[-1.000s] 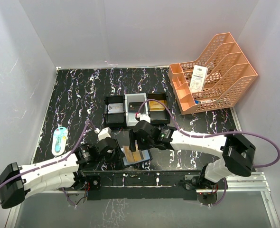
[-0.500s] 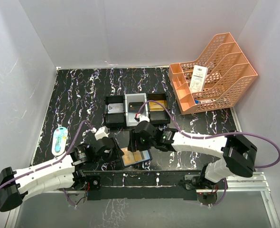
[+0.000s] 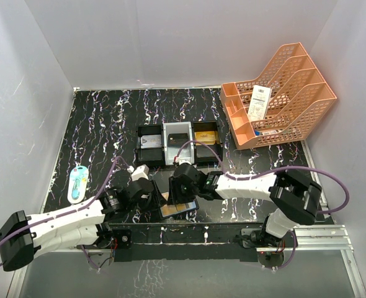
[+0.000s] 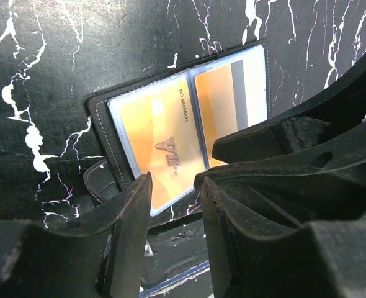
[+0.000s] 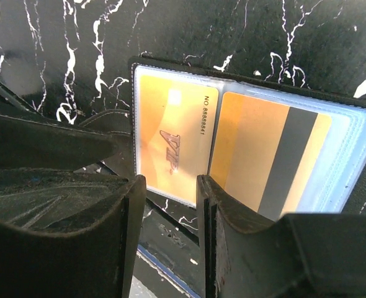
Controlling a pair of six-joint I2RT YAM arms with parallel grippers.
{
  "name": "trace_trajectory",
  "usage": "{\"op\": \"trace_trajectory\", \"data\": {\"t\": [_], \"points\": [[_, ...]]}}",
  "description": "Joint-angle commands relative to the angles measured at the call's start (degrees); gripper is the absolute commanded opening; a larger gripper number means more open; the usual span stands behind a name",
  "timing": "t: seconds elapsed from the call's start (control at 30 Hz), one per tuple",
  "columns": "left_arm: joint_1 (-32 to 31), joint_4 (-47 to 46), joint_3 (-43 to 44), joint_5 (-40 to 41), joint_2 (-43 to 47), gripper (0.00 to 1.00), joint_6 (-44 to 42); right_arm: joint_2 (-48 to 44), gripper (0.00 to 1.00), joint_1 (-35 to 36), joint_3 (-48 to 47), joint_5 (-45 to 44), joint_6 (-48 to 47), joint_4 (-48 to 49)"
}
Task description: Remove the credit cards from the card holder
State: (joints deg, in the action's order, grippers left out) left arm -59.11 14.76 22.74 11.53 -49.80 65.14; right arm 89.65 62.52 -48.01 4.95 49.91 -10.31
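The card holder (image 3: 182, 210) lies open on the black marbled table near its front edge. In the left wrist view the card holder (image 4: 102, 115) shows two clear pockets, a gold-orange VIP credit card (image 4: 161, 143) in one and a gold card with a grey stripe (image 4: 229, 99) in the other. Both also show in the right wrist view, the VIP card (image 5: 170, 143) and the striped card (image 5: 276, 161). My left gripper (image 3: 157, 198) (image 4: 174, 192) and right gripper (image 3: 175, 197) (image 5: 170, 192) hover close over the holder's near edge. Each has a narrow gap between its jaws and holds nothing.
A row of three small bins (image 3: 164, 155) behind the holder holds a grey, a black and a gold card. An orange mesh rack (image 3: 294, 81) with a white slip (image 3: 258, 102) stands at the back right. A blue-white object (image 3: 77, 184) lies at the left.
Both grippers have closed in low over the holder from either side and cover more of it. The holder has not moved.
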Motion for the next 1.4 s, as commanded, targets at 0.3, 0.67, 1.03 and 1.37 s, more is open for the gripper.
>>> {"op": "trace_trajectory", "data": {"t": [0.3, 0.67, 1.03, 1.37], "points": [[-0.2, -4.4, -1.4, -0.7, -2.4, 0.34, 0.2, 3.7, 0.37, 0.3, -1.8, -2.8, 0.4, 1.1], [-0.3, -5.3, -0.4, -1.4, -10.5, 0.29, -0.6, -0.2, 0.37, 0.3, -1.6, -2.2, 0.2, 0.9], [-0.2, -4.6, 0.3, -1.3, -14.5, 0.25, -0.9, -1.7, 0.36, 0.1, -2.8, -5.5, -0.7, -2.4], [-0.2, -4.6, 0.1, -1.2, -14.5, 0.24, -0.8, 0.3, 0.36, -0.6, -1.9, -7.3, -0.8, -4.2]]}}
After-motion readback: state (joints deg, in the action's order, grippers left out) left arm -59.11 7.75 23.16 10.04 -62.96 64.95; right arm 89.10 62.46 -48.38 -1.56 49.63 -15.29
